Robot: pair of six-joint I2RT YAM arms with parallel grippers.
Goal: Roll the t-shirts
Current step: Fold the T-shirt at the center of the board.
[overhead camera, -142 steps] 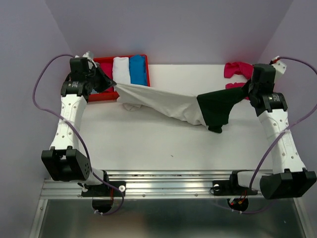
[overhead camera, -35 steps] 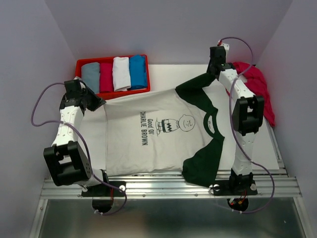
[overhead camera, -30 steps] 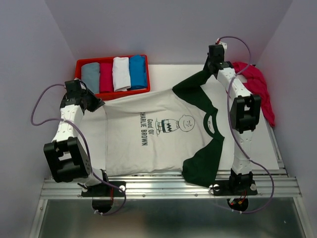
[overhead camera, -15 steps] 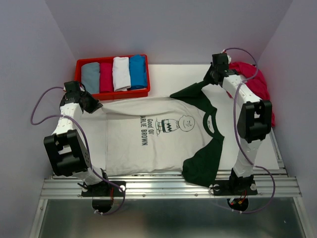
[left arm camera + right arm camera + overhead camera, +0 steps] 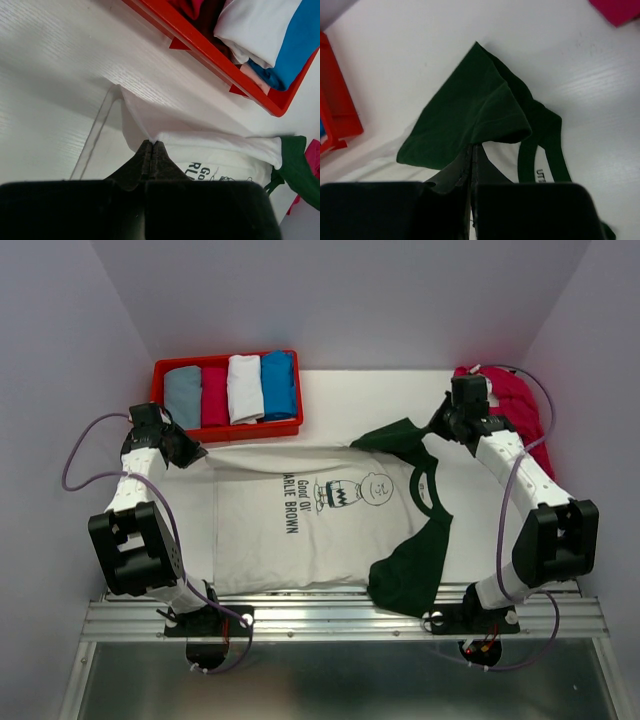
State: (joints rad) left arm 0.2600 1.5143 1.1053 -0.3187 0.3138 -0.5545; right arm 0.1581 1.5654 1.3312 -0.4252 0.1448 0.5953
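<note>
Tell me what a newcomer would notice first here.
The cream t-shirt with dark green sleeves and a cartoon chest print dominates, spread print-up across the middle of the table. The left gripper pinches its far hem corner and the right gripper its far sleeve, both shut on cloth. Next come the red tray of four rolled tees at far left and a magenta pile at far right.

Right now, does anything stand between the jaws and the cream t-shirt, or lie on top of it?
Nothing visible does. The left jaws are shut on a hem corner of the cream t-shirt, the right jaws on its green sleeve. Nothing lies on it; the red tray sits beyond its far edge.
</note>
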